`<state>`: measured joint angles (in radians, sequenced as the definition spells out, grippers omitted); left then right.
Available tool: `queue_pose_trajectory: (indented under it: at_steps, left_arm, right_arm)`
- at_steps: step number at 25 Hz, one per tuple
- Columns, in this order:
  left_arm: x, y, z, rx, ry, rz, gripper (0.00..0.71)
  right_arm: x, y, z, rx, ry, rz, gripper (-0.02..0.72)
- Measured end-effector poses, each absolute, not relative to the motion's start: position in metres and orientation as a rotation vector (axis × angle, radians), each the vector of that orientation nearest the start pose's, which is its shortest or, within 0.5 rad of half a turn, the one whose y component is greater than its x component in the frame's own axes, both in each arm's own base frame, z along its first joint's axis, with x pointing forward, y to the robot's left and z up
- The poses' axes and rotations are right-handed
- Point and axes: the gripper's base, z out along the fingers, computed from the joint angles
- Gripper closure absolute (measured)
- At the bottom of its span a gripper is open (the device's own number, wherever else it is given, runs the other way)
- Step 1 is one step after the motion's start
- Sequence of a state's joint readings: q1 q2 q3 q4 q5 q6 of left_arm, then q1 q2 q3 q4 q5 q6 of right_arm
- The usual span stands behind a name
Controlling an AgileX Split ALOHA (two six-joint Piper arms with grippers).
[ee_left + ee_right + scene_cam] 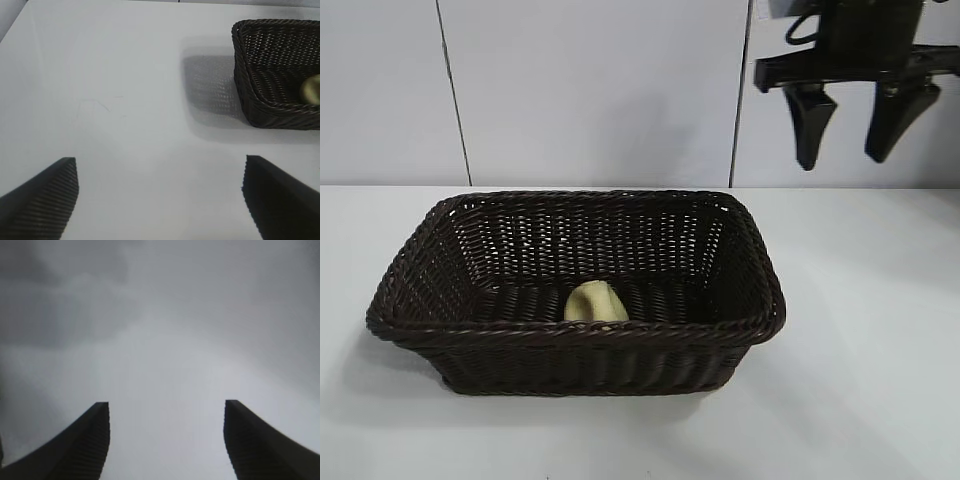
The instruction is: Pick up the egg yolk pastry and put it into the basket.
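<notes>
1. Two grippers show in our views, and neither holds anything.
2. We see the right gripper [850, 140] raised in the air at the upper right of the exterior view, in front of the pale wall panels [590, 90], its two dark fingers [812, 125] pointing down and standing apart with empty space between them.
3. Below that gripper and off toward the exterior view's left sits the basket [420, 310], a dark brown woven one resting on the white table [860, 330]; the gripper hangs well above the basket's rim and beyond its far right corner, touching nothing.
4. We find the egg yolk pastry [595, 303] inside the basket, on its floor close against the near wall, well apart from the right gripper and lower than it.
5. In the right wrist view we see only that gripper's two finger tips, spread, against a blurred grey surface; neither pastry nor basket shows there.
6. The left gripper [160, 197] does not appear in the exterior view; in its own wrist view its fingers [50, 195] are spread wide over bare table.
7. From the left gripper, the basket [245, 75] lies ahead and off to one side, well apart, with its shadow [210, 85] falling on the table beside it.
8. We can make out a pale edge of the pastry [311, 90] inside the basket in that view, far from the left fingers.
</notes>
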<state>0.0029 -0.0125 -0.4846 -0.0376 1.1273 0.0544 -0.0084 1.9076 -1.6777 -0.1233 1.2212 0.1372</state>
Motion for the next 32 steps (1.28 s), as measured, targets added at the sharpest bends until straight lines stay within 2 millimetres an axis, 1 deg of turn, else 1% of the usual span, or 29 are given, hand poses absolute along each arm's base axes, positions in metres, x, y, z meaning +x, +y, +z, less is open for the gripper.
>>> queue_pose_trajectory:
  at_steps: [2,4,7,11,14,18,20,23,27,32]
  left_arm:
    - [-0.008,-0.003,0.268,0.058,2.112,-0.011,0.064]
    - [-0.008,-0.003,0.268,0.058,2.112,-0.011,0.064]
    - [-0.008,-0.003,0.268,0.058,2.112,-0.011,0.064]
    - [-0.008,-0.003,0.268,0.058,2.112,-0.011,0.064]
    - [-0.008,-0.003,0.268,0.058,2.112,-0.011,0.064]
    - [-0.008,-0.003,0.268,0.058,2.112,-0.011,0.064]
    - [-0.008,-0.003,0.268,0.058,2.112,-0.011,0.064]
    - [-0.008,-0.003,0.268,0.058,2.112,-0.011,0.064]
    - [-0.008,-0.003,0.268,0.058,2.112,-0.011,0.064]
    - [-0.008,-0.003,0.268,0.058,2.112,-0.011,0.064]
  right_arm:
    - [0.399,-0.028,0.274,0.217,2.918,-0.156,0.227]
    - [0.397,-0.034,0.275,0.221,2.921,-0.151,0.227]
    - [0.388,-0.031,0.272,0.185,2.948,-0.126,0.227]
    - [0.365,-0.026,0.273,0.149,2.979,-0.063,0.227]
    - [0.342,-0.023,0.282,0.135,2.977,-0.043,0.227]
    - [0.306,-0.020,0.305,0.128,2.924,-0.032,0.227]
    - [0.286,-0.018,0.316,0.121,2.890,-0.023,0.227]
    - [0.255,-0.015,0.326,0.105,2.857,0.003,0.227]
    - [0.210,-0.012,0.326,0.072,2.834,0.002,0.227]
    - [0.164,-0.009,0.304,0.047,2.762,-0.005,0.227]
